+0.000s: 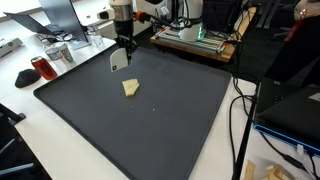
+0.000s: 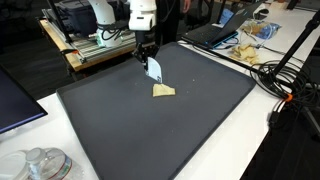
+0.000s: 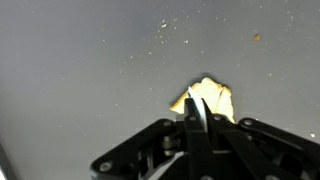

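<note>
Low in the wrist view, the end effector (image 3: 192,128) is closed on the edge of a thin white card (image 3: 191,104), probably light, stiff and slippery, so best pinched there, near a yellow scrap (image 3: 215,100) mid-frame on the bench's dark mat (image 3: 80,70).

A thin white card (image 1: 120,61) hangs pinched in the gripper (image 1: 124,47). A yellow scrap (image 1: 131,88) lies flat just below, apart.

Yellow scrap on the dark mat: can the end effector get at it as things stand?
Probably yes for reaching: the yellow scrap lies close below the end effector on the dark mat, with nothing between them. But the jaws are shut on a white card, so grasping it looks blocked.
</note>
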